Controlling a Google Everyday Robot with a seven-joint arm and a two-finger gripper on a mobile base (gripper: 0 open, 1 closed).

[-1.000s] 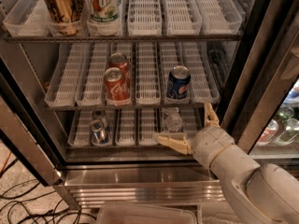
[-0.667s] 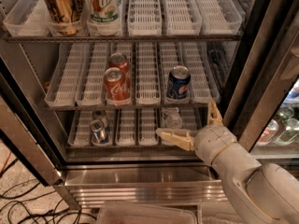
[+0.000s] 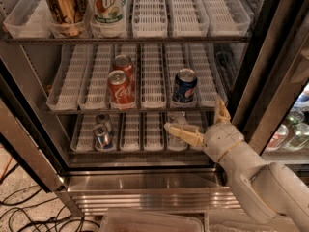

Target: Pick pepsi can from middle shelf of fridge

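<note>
1. The fridge (image 3: 145, 185) stands open, showing three tiers of white slotted lane trays above a stainless steel base.
2. The pepsi can (image 3: 184, 86) stands upright on the middle shelf (image 3: 152, 81), at the front edge and near the right front corner. It is in the second lane from the right, with its logo facing out.
3. Two red cola cans (image 3: 120, 88) stand one behind the other on the same shelf. They are near the front edge, with one lane between them and the pepsi can.
4. The gripper (image 3: 193, 114) is in front of the right front corner of the lowest shelf, below the pepsi can and slightly to its right.
5. Its jaws are spread wide and hold nothing. One finger (image 3: 182, 133) lies level and points left across the front of the lowest shelf. The other points upward, and its tip reaches the front edge of the middle shelf just to the right of the pepsi can, without touching it.
6. The white arm (image 3: 256, 182) comes in from the lower right corner of the view.
7. On the top shelf, a tall gold can (image 3: 63, 4) and a green-white can (image 3: 107, 4) stand side by side near the left front corner.
8. On the lowest shelf, two small silver cans (image 3: 102, 133) sit in one lane towards the left.
9. Dark cables (image 3: 19, 211) lie on the floor at the lower left.
</note>
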